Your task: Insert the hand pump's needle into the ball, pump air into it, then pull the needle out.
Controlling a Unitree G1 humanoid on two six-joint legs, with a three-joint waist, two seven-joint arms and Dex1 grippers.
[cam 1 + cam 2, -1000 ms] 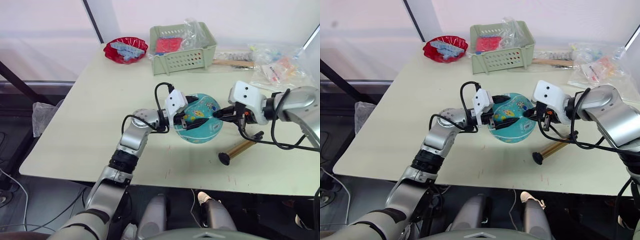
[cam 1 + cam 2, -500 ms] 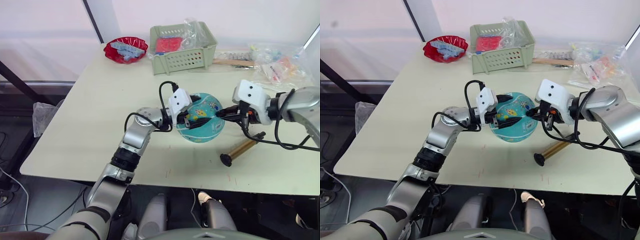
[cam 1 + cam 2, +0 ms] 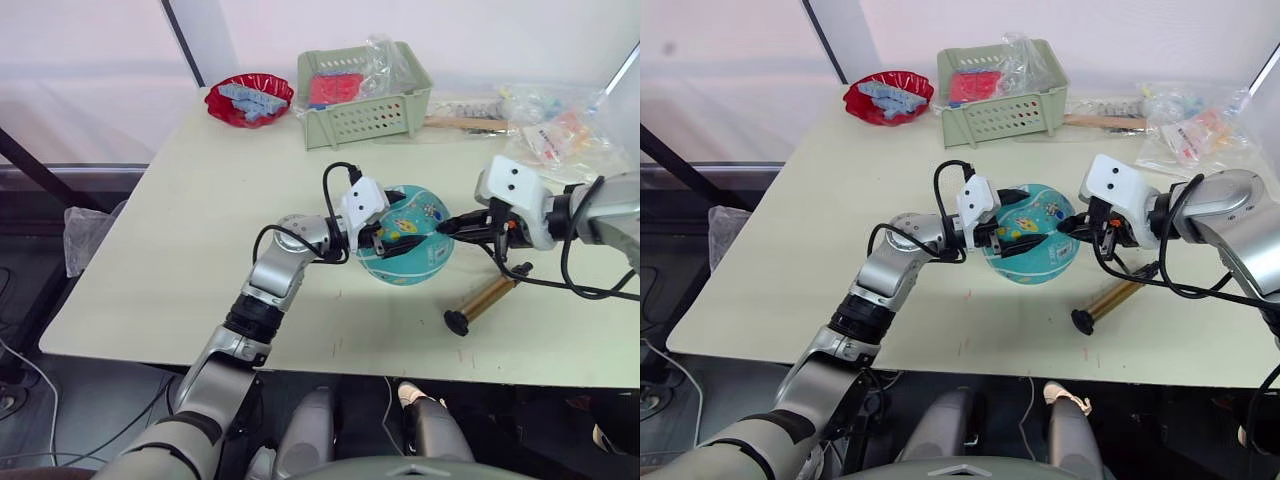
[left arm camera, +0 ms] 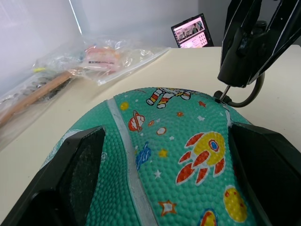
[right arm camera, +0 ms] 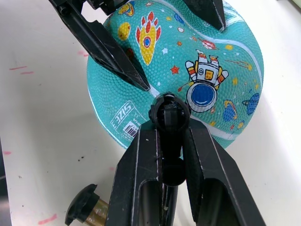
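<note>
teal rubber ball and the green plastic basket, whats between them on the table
Nothing: in the left eye view the stretch of pale table between the teal rubber ball and the green plastic basket is bare.

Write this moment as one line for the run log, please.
left gripper: shut on ball | right gripper: shut on needle fitting, tip at ball | hand pump: lying on table

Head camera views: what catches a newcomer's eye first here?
The teal ball at mid-table, clamped by the left gripper. At its other side the right gripper pinches the needle fitting, tip at the ball's skin. The brass pump lies nearer the front edge, and a green basket stands at the back.
</note>
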